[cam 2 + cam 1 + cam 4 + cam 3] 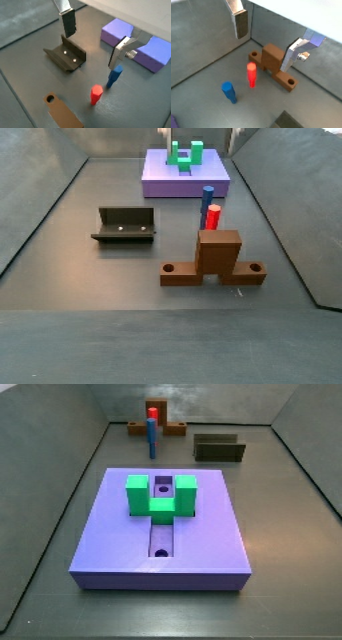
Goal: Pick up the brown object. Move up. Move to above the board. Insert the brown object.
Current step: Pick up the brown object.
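Risk, stick: the blue stick (209,208) and the red stick stand just beside the brown object (214,260); a finger coming down on that side could knock one over or wedge it against the object.
Risk, grasp: the object has a raised middle block and low ends with holes; pads closing off-centre or on a sloped edge could let it twist or slip on the lift.
Risk, insertion: the green block (162,493) straddles the groove on the board (214,534); a tilted object would likely catch on it or on the groove edge.
Brown object: on the floor at one end of the bench, well apart from the board at the opposite end; not held.
Fixture: the dark bracket (124,225) stands to one side, between the two ends, clear of the object.
Gripper (264,35): above the brown object in a wrist view, pointing down, not touching it.
Jaws: spread wide, nothing between the fingers (67,22).
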Robot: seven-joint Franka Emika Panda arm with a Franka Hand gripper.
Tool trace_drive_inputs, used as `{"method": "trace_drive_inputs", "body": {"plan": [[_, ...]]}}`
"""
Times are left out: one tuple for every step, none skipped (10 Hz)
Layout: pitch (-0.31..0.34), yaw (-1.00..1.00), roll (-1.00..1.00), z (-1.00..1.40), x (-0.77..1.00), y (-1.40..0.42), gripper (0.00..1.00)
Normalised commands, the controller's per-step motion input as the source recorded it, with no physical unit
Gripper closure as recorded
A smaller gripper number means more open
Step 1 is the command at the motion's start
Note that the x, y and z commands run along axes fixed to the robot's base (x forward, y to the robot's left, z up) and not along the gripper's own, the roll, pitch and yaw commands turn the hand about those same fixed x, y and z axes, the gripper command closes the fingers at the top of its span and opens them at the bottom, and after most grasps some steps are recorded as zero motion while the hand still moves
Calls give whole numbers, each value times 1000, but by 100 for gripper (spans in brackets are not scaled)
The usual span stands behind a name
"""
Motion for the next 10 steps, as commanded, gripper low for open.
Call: {"method": "trace_drive_inputs", "body": {"plan": [[0, 0, 0, -26, 0, 0, 0], [0, 0, -11, -60, 0, 0, 0], [0, -11, 0, -123, -14, 91, 0], [-16, -89, 21, -223, -20, 411, 0], [-14, -163, 9, -280, 0, 691, 0], [0, -200, 29, -260, 0, 774, 0], [0, -203, 39, -260, -20, 749, 0], [-10, -237, 66, -274, -117, 711, 0], [-16, -251, 87, -326, -160, 631, 0], [0, -200, 90, -329, -63, 520, 0]]}}
